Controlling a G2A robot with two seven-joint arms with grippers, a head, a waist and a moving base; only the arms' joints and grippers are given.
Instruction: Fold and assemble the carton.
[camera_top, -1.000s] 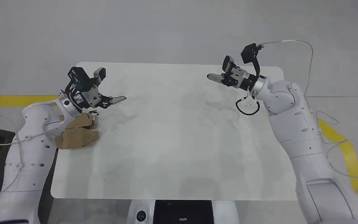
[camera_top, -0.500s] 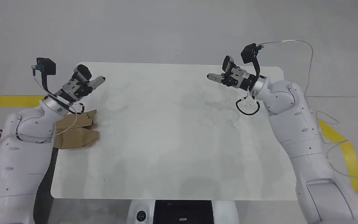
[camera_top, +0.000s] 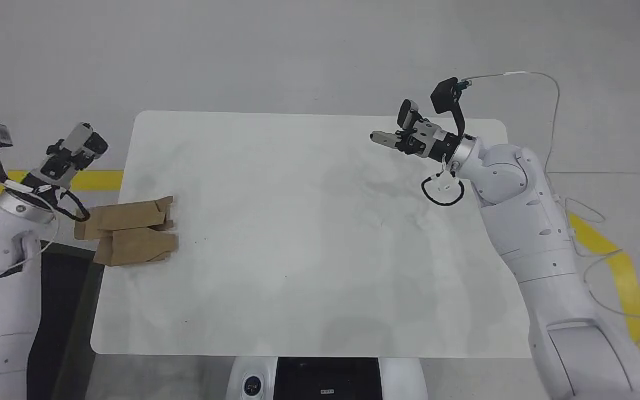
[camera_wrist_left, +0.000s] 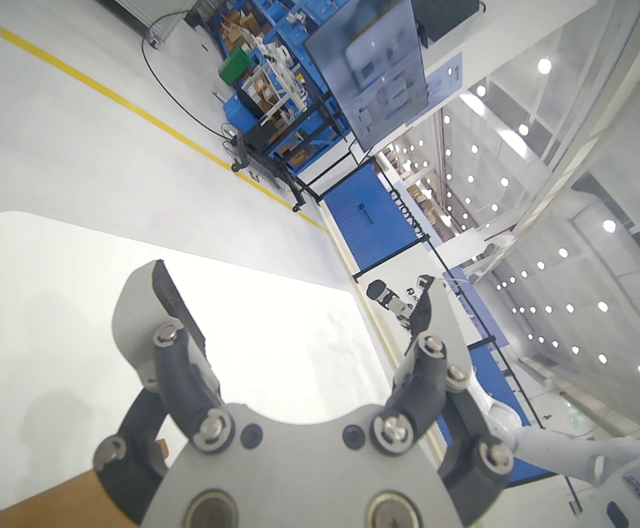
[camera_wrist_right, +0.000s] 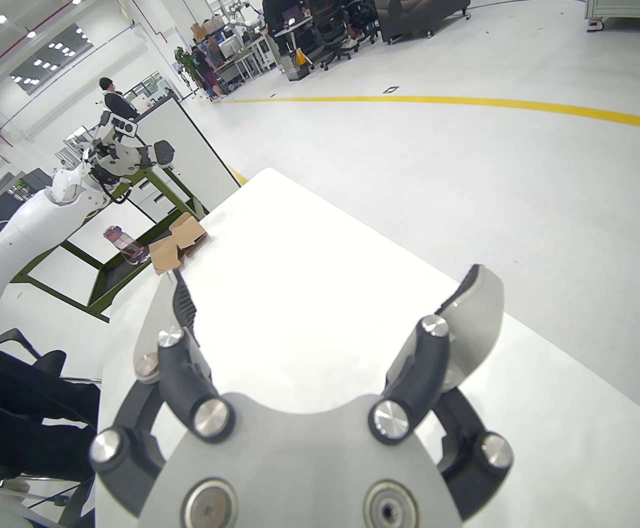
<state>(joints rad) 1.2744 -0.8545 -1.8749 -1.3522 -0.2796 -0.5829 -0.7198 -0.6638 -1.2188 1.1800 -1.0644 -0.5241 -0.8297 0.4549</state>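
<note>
Noted flat carton (camera_top: 128, 232) at left edge of counter (camera_top: 320, 260), left claw (camera_wrist_left: 295, 285) spread empty just off that edge, right claw (camera_wrist_right: 325, 285) spread empty over counter's far right corner; best to pinch one flap squarely, fold along crease

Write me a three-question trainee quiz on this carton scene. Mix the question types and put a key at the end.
1. True or false: the left gripper is holding the brown cardboard carton.
2. Where on the white table does the carton lie?
A) at the middle
B) at the edge on the left arm's side, partly overhanging
C) directly under the right gripper
3. Fill in the blank: the right gripper is empty, with its jaws ____.

Key: 1 false (it is open, empty and off to the side of the table); 2 B; 3 open.
</note>
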